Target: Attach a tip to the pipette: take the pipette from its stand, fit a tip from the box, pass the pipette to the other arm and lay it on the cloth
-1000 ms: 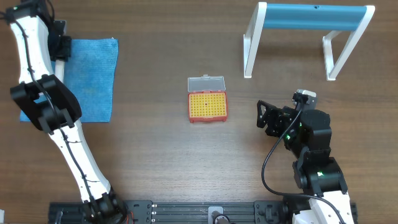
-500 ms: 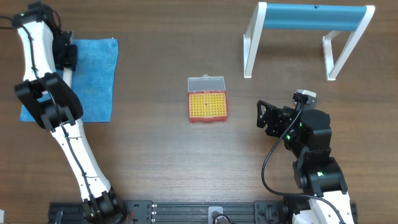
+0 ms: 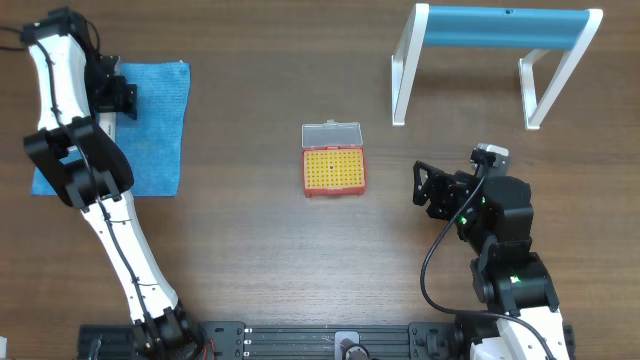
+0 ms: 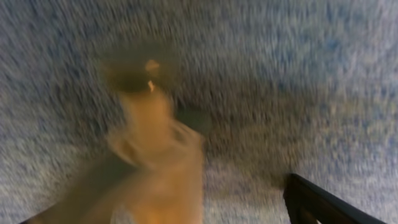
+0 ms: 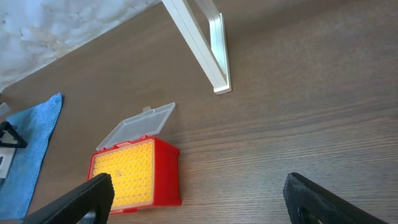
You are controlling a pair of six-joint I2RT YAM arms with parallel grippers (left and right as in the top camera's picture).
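- The left claw [image 3: 118,96] hangs low over the blue cloth [image 3: 160,120] at the bench's [image 3: 250,260] far left. I'd judge this to be the laying-down step, close to the end.
- The pipette [image 4: 158,149] is a blur right against the cloth under that claw. The claw is open, not clamped on it.
- The right claw [image 5: 198,193] sits wide apart and empty near the red tip box [image 3: 334,170], its part seemingly done.
- The bench is dark wood grain, with the blue-topped stand [image 3: 505,27] at the far right and a pale wall [image 5: 50,25] behind.

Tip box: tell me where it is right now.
In the top view the tip box stands near the middle of the table, lid open, the blue cloth to its left and the stand up to its right.
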